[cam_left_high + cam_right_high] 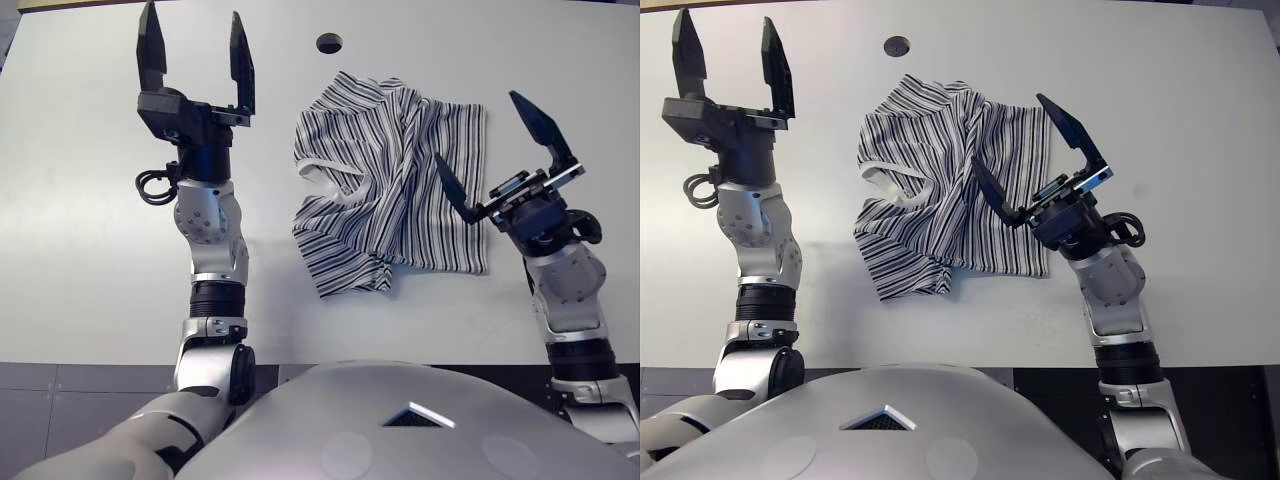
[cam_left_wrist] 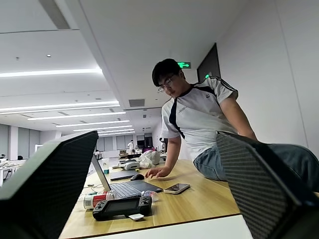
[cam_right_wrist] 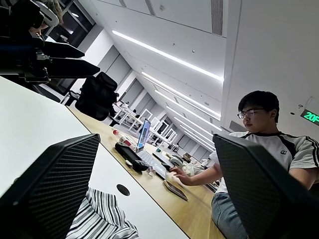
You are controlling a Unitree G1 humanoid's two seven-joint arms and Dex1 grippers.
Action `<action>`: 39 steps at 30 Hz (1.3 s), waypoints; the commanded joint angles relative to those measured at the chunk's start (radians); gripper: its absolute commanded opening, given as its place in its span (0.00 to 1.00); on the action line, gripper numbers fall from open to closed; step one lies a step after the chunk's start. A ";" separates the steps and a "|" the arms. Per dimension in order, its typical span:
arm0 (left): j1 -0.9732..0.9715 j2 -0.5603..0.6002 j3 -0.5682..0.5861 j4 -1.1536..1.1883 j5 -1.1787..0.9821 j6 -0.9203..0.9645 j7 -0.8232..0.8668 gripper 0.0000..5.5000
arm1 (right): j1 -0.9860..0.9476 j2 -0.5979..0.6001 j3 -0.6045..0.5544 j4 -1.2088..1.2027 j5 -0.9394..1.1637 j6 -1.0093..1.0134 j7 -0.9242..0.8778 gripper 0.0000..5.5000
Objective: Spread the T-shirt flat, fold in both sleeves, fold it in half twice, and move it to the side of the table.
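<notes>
Cloth lies bunched rather than flat: the black-and-white striped fabric T-shirt sits crumpled on the white tabletop, a little toward the robot's right. Its white-trimmed collar is turned leftward and creases run across the body (a corner seems tucked under at the near side, though I cannot tell which part it is). The left gripper stands upright over bare table, well apart from the shirt, fingers spread wide and holding nothing. It is probably placed clear so it won't snag cloth. The right gripper hangs tilted over the shirt's right edge, its two black fingers likewise parted and empty, a placement that suits pinching that edge to draw it outward. A small dark round hole sits in the table just beyond the shirt. Spreading looks like the step in hand; no fold is made yet.
</notes>
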 commanded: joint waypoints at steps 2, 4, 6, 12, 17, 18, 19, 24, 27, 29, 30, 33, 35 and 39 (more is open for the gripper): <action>0.003 0.005 -0.002 0.006 0.026 0.017 -0.006 0.79 | 0.014 -0.002 -0.014 -0.004 -0.014 0.004 0.012 0.76; 0.009 0.004 -0.005 0.003 0.034 0.016 -0.006 0.79 | 0.025 -0.002 -0.011 -0.010 -0.012 0.001 0.017 0.76; 0.008 0.004 -0.005 -0.015 0.023 0.022 -0.015 0.79 | 0.047 -0.013 -0.005 -0.023 -0.014 0.002 0.029 0.76; 0.025 0.000 -0.008 -0.044 0.007 0.031 -0.027 0.79 | 0.064 0.004 -0.025 -0.042 -0.013 0.013 0.018 0.76; 0.037 -0.027 0.019 -0.055 -0.013 0.034 0.005 0.79 | -0.037 0.083 -0.146 0.023 -0.068 0.108 -0.134 0.76; 0.039 -0.031 0.031 -0.059 -0.006 0.030 0.021 0.79 | -0.055 0.095 -0.166 0.035 -0.078 0.129 -0.162 0.76; 0.038 -0.039 0.045 -0.052 0.005 0.020 0.043 0.79 | -0.075 0.109 -0.184 0.057 -0.098 0.152 -0.197 0.76; 0.025 -0.059 0.078 0.003 0.090 -0.024 0.129 0.79 | -0.126 0.165 -0.209 0.161 -0.173 0.221 -0.317 0.76; 0.032 -0.056 0.082 0.002 0.103 -0.035 0.143 0.79 | -0.126 0.175 -0.202 0.174 -0.184 0.222 -0.333 0.76; 0.035 -0.054 0.077 0.001 0.107 -0.035 0.139 0.79 | -0.112 0.178 -0.205 0.167 -0.184 0.219 -0.336 0.76; 0.039 -0.054 0.072 0.002 0.114 -0.036 0.137 0.79 | -0.109 0.182 -0.205 0.172 -0.182 0.223 -0.339 0.73; 0.052 -0.054 0.060 0.020 0.145 -0.037 0.139 0.79 | -0.113 0.189 -0.204 0.203 -0.179 0.229 -0.348 0.64; 0.051 -0.052 0.057 0.048 0.159 -0.033 0.145 0.79 | -0.121 0.192 -0.205 0.222 -0.178 0.227 -0.354 0.63; 0.046 -0.056 0.049 0.080 0.171 -0.030 0.149 0.79 | -0.134 0.194 -0.206 0.249 -0.179 0.220 -0.365 0.63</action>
